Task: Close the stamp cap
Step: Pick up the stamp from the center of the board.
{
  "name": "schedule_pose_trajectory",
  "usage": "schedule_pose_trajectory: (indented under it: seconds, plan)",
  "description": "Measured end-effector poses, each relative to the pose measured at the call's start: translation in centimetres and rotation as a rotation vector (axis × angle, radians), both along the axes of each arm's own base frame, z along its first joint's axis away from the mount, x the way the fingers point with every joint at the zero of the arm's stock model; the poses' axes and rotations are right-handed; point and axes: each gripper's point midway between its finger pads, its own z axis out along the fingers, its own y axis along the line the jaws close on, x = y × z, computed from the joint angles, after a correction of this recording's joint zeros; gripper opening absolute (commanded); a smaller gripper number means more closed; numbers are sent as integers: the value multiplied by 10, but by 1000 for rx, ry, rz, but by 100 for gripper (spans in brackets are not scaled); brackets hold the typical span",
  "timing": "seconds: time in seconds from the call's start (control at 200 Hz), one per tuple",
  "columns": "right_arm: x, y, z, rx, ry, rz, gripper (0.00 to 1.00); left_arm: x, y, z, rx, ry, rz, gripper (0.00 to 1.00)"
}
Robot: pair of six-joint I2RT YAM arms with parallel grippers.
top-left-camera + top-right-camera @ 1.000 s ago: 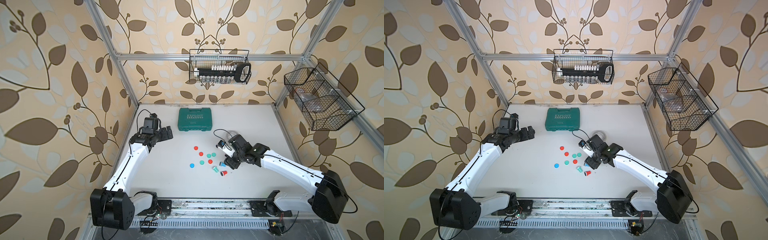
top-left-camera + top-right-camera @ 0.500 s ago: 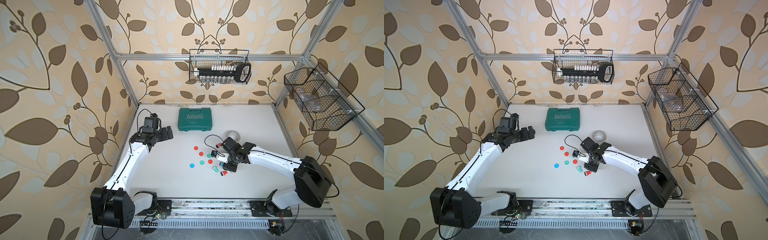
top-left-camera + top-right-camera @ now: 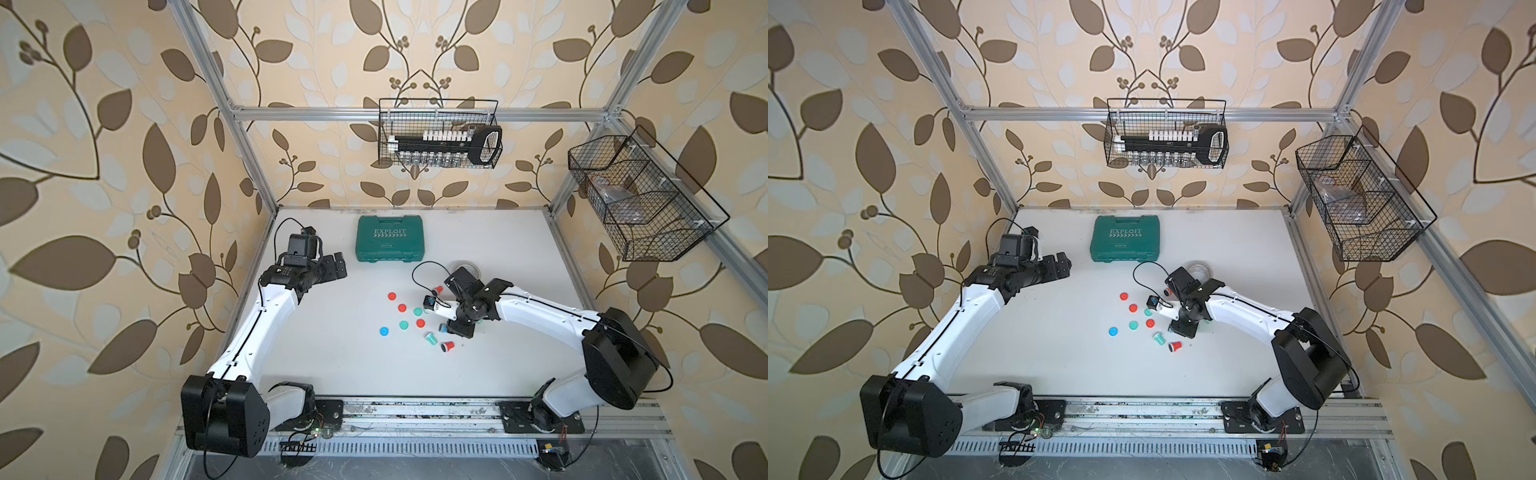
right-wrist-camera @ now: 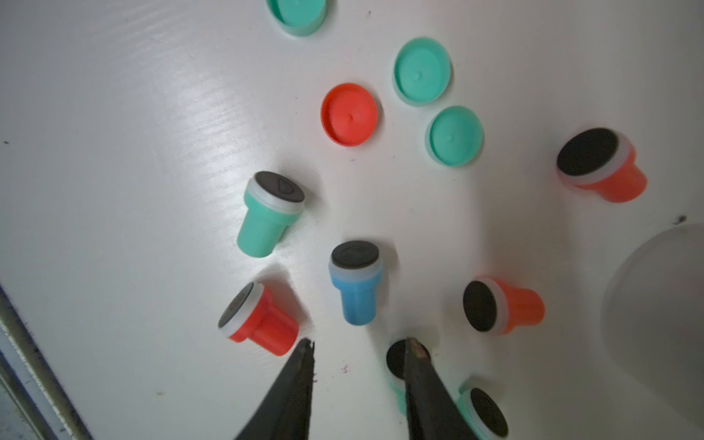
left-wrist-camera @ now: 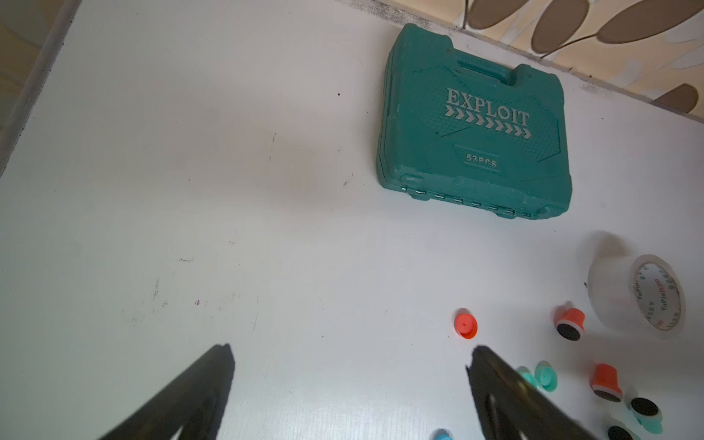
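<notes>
Several uncapped stamps lie on the white table: a blue stamp (image 4: 356, 282), a green stamp (image 4: 270, 213) and a red stamp (image 4: 259, 320) nearest my right gripper (image 4: 360, 344). Its jaws stand a little apart with nothing between them, just short of the blue stamp. One fingertip (image 4: 413, 354) covers part of another green stamp (image 4: 394, 365). Loose caps lie beyond: a red cap (image 4: 348, 114), green caps (image 4: 421, 70) and a blue cap (image 3: 384, 331). My left gripper (image 3: 334, 266) hangs open and empty at the far left, away from the stamps.
A green tool case (image 3: 386, 244) lies at the back of the table. A roll of clear tape (image 3: 469, 268) sits just behind the right wrist. Two wire baskets (image 3: 440, 133) (image 3: 640, 199) hang on the walls above the table.
My right gripper's jaws have narrowed and the right arm has folded in, its fingers coming down toward the stamps. The left arm has not moved.
</notes>
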Motion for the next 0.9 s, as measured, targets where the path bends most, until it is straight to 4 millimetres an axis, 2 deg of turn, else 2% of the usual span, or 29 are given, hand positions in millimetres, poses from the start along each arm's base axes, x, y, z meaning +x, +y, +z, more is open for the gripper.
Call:
schedule_pose_trajectory:
  seconds: [0.285,0.495,0.685,0.9]
  plan:
    - [13,1,13,52,-17,-30,35,0,-1,1,-3,-3,-4,99]
    - [14,6,15,65,-23,2,32,-1,-1,2,-5,-5,-5,99]
    - [16,11,2,51,-14,26,31,-1,-1,3,-6,-7,-6,99]
    - [12,8,-15,14,21,38,31,-1,-4,3,-18,-6,-17,99]
